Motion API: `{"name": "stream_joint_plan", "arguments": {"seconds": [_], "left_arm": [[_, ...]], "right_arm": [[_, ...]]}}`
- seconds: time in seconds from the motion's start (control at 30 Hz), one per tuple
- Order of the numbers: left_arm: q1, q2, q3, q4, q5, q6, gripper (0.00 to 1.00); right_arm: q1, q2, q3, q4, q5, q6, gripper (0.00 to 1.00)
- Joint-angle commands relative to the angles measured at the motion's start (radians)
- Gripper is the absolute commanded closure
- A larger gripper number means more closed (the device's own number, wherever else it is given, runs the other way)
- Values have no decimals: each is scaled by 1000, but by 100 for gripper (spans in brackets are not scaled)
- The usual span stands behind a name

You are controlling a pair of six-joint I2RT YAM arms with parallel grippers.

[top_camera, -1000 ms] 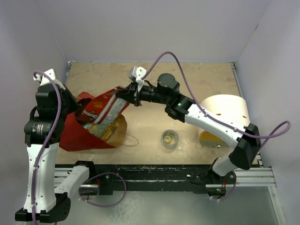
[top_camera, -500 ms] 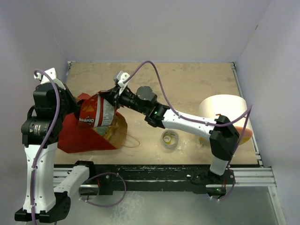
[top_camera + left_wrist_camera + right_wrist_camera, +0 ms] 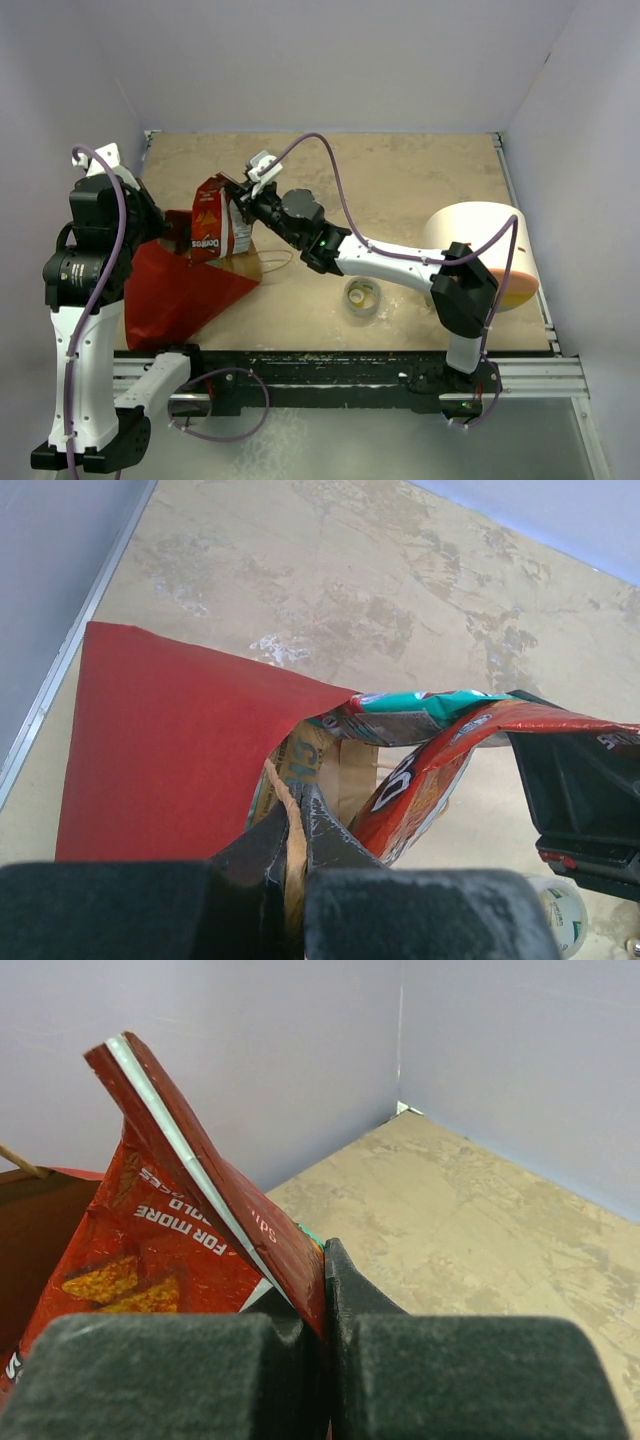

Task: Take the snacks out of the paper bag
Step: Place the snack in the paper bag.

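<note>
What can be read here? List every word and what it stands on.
"Doritos": red crinkly foil snack packet, held by the right gripper.
"FOR MORE": same packet, right wrist view; neighbouring lines cut off.
Teal-topped foil packet and small tape roll: print unreadable.

**Left arm** (image 3: 80, 360) and **right arm** (image 3: 392, 262): white links between black cylindrical joints. A purple cable (image 3: 316, 136) loops along each arm. A green light (image 3: 322, 238) glows on the right arm's black forearm. A white camera mount (image 3: 262, 163) tops each wrist. Left gripper (image 3: 293, 820) and right gripper (image 3: 327, 1280): matte black, wedge-shaped fingers.
</note>
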State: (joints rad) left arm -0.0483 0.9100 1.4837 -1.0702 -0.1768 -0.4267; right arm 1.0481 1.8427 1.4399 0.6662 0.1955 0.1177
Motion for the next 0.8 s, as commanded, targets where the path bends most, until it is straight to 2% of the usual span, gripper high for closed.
{"name": "stream_joint_plan", "arguments": {"seconds": [0.0, 0.1, 0.37, 0.5, 0.77], "left_arm": [[-1, -20, 63, 103, 8, -3, 100], [-1, -17, 65, 121, 25, 2, 100], [-1, -35, 58, 121, 11, 31, 100], [-1, -41, 50, 125, 2, 39, 100], [-1, -66, 22, 165, 45, 54, 100]], "right_arm": [[3, -27, 85, 159, -36, -20, 100], [11, -7, 96, 179, -121, 19, 100], [-9, -50, 76, 156, -168, 78, 100], [-64, -82, 47, 169, -282, 171, 100], [-100, -74, 39, 181, -436, 224, 100]]}}
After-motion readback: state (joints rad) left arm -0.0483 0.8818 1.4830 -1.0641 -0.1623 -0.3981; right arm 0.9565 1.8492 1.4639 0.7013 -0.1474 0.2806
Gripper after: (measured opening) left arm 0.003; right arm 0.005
